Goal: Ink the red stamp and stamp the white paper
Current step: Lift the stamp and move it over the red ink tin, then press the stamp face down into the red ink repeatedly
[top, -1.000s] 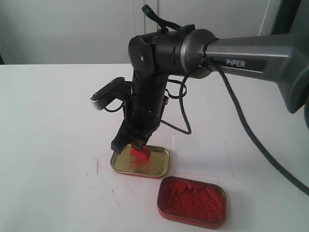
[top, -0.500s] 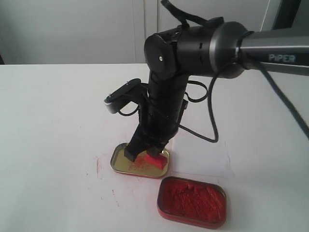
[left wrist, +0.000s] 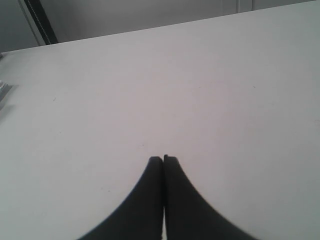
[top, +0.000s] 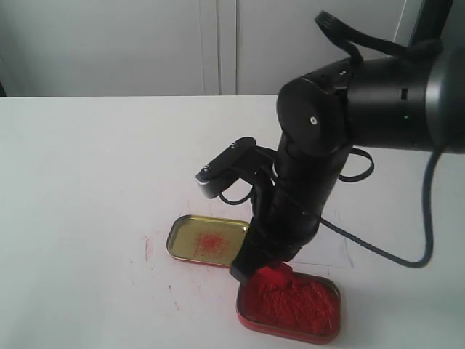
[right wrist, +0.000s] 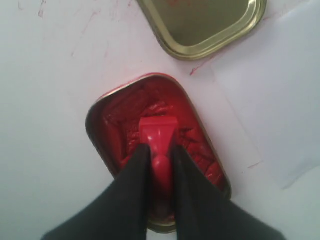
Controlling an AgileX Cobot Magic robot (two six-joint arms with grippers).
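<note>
My right gripper (right wrist: 159,148) is shut on the red stamp (right wrist: 158,131), gripping its narrow handle with the square base pointing down over the red ink paste. In the exterior view the red stamp (top: 273,273) sits at the far-left corner of the red ink tin (top: 290,305), under my right gripper (top: 263,270); whether it touches the paste I cannot tell. The white paper (right wrist: 272,95) lies beside the tin, and in the exterior view the white paper (top: 330,240) is mostly hidden behind the arm. My left gripper (left wrist: 163,159) is shut and empty over bare table.
The gold tin lid (top: 205,241) lies open left of the ink tin, with red smears inside; the gold lid (right wrist: 205,25) also shows in the right wrist view. Red ink streaks (top: 148,251) mark the white table. The right arm's cable (top: 407,258) loops on the right.
My right gripper carried the red stamp out of the gold lid and moved right and nearer, to over the red ink tin. The left gripper shows no earlier frame.
</note>
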